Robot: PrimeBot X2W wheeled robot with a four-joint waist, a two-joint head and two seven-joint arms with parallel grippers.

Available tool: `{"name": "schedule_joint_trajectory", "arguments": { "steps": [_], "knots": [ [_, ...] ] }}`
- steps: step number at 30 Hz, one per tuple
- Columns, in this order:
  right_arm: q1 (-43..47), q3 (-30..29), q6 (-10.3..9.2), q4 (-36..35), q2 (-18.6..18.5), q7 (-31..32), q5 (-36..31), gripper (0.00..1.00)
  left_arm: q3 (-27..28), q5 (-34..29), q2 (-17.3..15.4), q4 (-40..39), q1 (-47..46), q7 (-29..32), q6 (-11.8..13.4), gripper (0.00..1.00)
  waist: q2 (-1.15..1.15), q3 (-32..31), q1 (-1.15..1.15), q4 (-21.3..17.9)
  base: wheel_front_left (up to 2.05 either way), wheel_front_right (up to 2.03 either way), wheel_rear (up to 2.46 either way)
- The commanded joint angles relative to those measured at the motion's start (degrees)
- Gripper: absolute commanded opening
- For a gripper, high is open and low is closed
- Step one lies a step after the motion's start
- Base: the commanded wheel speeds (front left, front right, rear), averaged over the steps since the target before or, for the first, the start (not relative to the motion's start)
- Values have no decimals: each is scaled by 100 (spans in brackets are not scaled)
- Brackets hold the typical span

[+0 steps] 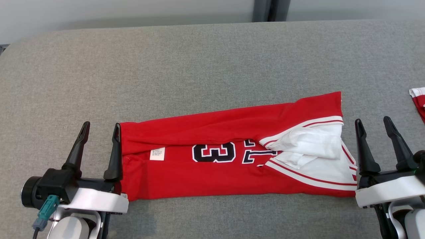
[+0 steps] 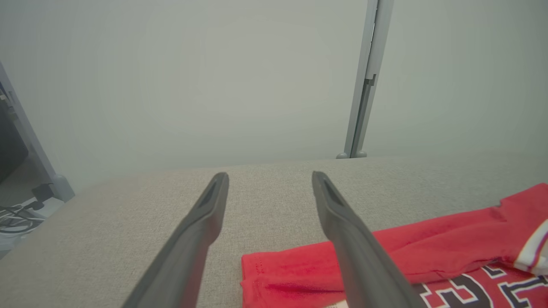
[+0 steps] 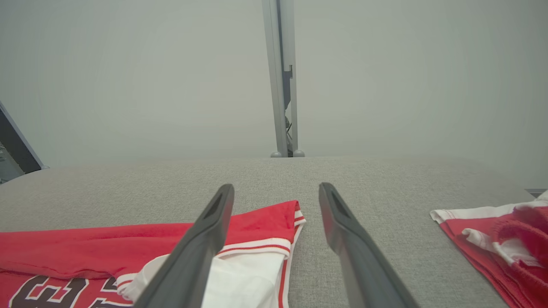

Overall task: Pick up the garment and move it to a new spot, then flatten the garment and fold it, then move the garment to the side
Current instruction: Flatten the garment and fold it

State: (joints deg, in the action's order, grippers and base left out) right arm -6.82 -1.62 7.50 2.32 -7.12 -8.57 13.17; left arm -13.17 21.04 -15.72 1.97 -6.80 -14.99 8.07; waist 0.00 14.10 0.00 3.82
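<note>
1. Since the red shirt (image 1: 215,169) is thin sports cloth, it is likely light, soft and floppy, and will not keep its shape when you lift it.
2. It lies as a long folded strip on the near part of the grey surface (image 1: 199,66), between your two hands.
3. Your left hand (image 1: 102,123) is wide open and holds nothing. Its inner finger (image 1: 115,149) sits right at the shirt's left end; you cannot tell if it touches.
4. Your right hand (image 1: 372,119) is wide open too, with nothing in it, just beside the right end.
5. Cloth like this may slip, so pinch deep and catch all the layers.
6. Grab the two short ends, one for each hand, and lift both together so the middle does not sag.
7. Take care at the right end: the white part (image 1: 308,142) there is bunched up and could pull loose.
8. Another red and white cloth (image 1: 419,99) lies apart, further to your right. Leave it alone.
</note>
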Motion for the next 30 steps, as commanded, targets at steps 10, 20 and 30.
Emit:
{"name": "schedule_joint_trajectory", "arguments": {
  "steps": [10, 20, 30],
  "knots": [
    [-118, -247, -2, 518, -268, 197, 182, 100, 50, -151, 63, 108, -245, -26, -159, 100, 0, 87, 0, 187, 0, 0, 0],
    [-547, 290, -2, 1869, -274, 175, 545, 100, 74, -289, 208, 177, -455, -26, -356, 100, 0, 321, 0, 314, 0, 0, 0],
    [-825, 1042, -1, 2740, -305, 185, 963, 0, 186, -399, 319, 272, -544, -26, -487, 100, 0, 422, 0, 296, 0, 0, 0]
  ]
}}
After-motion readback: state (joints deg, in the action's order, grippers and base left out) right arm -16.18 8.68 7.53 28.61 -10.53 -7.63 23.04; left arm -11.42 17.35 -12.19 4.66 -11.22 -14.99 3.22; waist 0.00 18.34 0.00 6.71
